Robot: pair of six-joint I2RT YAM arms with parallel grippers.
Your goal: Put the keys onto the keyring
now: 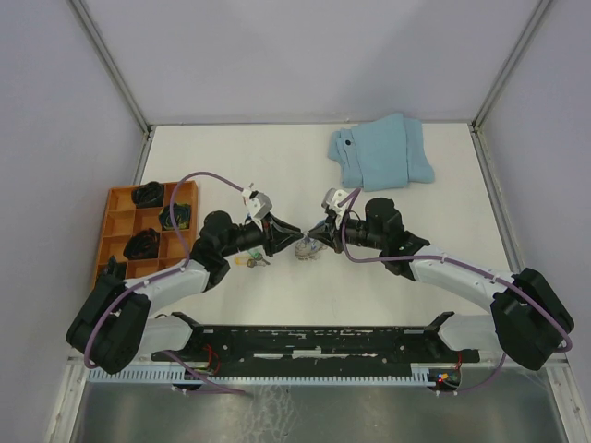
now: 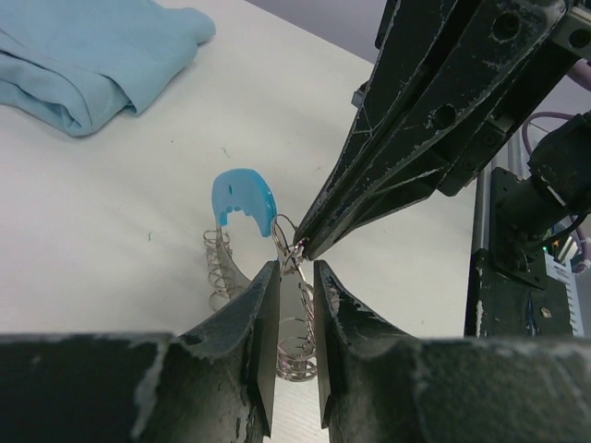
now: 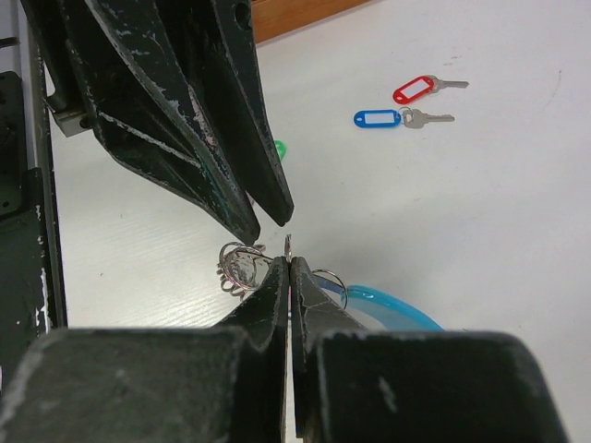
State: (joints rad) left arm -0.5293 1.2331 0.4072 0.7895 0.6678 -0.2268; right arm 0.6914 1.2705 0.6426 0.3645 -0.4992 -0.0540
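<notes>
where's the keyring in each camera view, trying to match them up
top external: the keyring is a small pale clump just below the middle of the picture.
left wrist: in the centre, with its blue curved part on top.
right wrist: at bottom centre, with the blue part running off to the right.
shared landmark: the right gripper, whose tip is at the keyring in all three.

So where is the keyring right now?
In the top view the keyring is mid-table, where the left hand and right hand tips meet, with the blue cloth farther back.
</notes>
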